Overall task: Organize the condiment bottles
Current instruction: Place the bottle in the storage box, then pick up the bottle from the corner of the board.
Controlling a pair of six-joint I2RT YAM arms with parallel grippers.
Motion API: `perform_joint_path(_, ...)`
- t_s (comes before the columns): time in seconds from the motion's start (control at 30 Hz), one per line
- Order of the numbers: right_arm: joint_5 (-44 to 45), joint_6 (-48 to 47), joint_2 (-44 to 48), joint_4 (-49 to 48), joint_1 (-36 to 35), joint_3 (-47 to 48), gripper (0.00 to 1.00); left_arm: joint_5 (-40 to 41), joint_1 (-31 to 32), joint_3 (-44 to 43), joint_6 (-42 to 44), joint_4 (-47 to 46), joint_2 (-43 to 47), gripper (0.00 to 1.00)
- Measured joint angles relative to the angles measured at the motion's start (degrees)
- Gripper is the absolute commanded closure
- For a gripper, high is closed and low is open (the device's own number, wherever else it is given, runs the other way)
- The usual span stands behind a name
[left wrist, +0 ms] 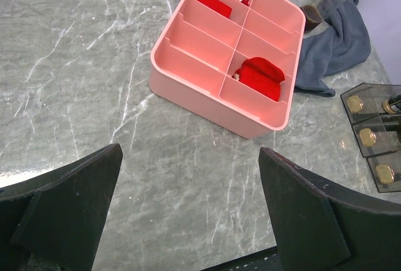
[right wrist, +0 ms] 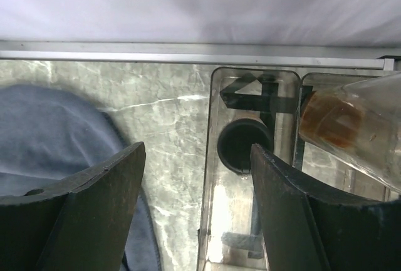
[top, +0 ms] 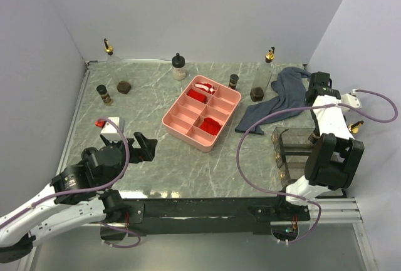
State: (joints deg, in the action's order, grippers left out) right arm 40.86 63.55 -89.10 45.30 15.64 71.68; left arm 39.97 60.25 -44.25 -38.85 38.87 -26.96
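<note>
Left wrist view shows the left gripper (left wrist: 189,152) spread wide and empty, hanging on the near side of the pink tray (left wrist: 188,89), probably parked clear of the work. Right of the tray, the right gripper (right wrist: 197,152), jaws apart and holding nothing, hovers over a clear rack (right wrist: 250,96) whose slots keep bottles upright; one black-capped bottle (right wrist: 244,144) stands inside. Beyond the tray, the other condiment bottles (top: 178,66) dot the far edge, unsorted.
</note>
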Motion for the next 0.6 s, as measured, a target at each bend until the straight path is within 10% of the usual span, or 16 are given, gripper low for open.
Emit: perform_joint_path(0.6,-10.0,-16.5,-0.2,-2.4,-2.0,5.2,0.27,0.8,0.0,0.0,-1.0,0.0,1.7,0.03)
